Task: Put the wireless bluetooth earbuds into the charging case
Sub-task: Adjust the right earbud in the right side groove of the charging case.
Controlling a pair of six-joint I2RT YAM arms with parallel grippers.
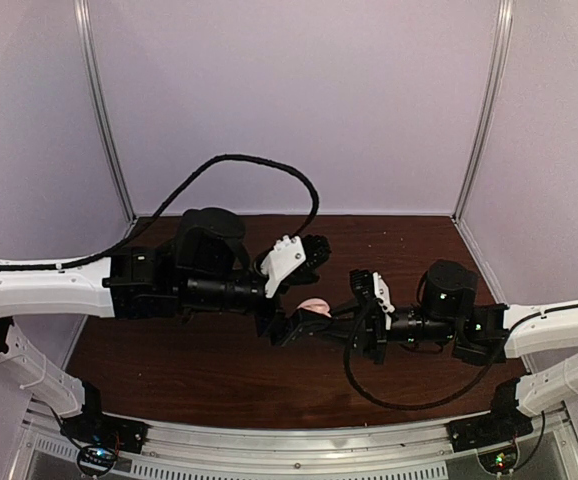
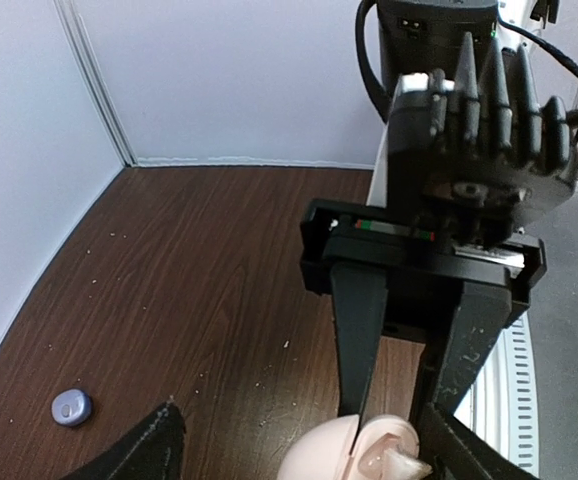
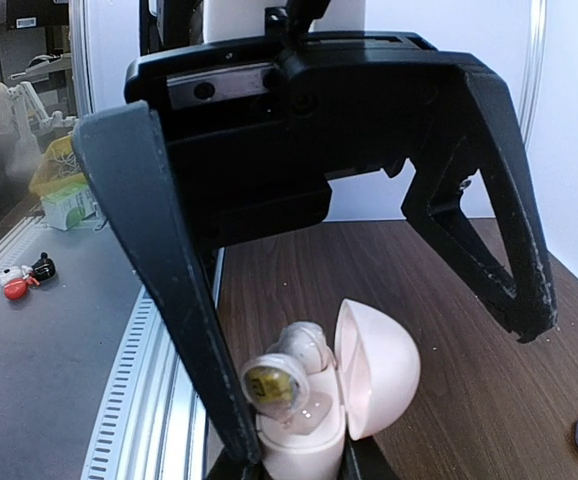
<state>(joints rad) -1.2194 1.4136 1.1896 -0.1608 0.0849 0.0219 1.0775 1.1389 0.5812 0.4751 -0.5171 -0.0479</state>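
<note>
Pink glossy rounded case (image 3: 304,445) (lid open) gripped by R tool (image 2: 397,405); L tool (image 3: 384,385) spread wide.

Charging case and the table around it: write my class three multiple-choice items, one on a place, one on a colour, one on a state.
1. Where is the small blue-purple piece? A in the case; B on the table, apart from the case; C in mid-air.
2. What colour is the charging case? A pale pink; B black; C green.
3. How is the lid? A shut; B open; C taken off.

1 B: it lies alone on the brown wood.
2 A: base and lid are both pink.
3 B: it stands hinged up, and an earbud shows in the base.
</note>
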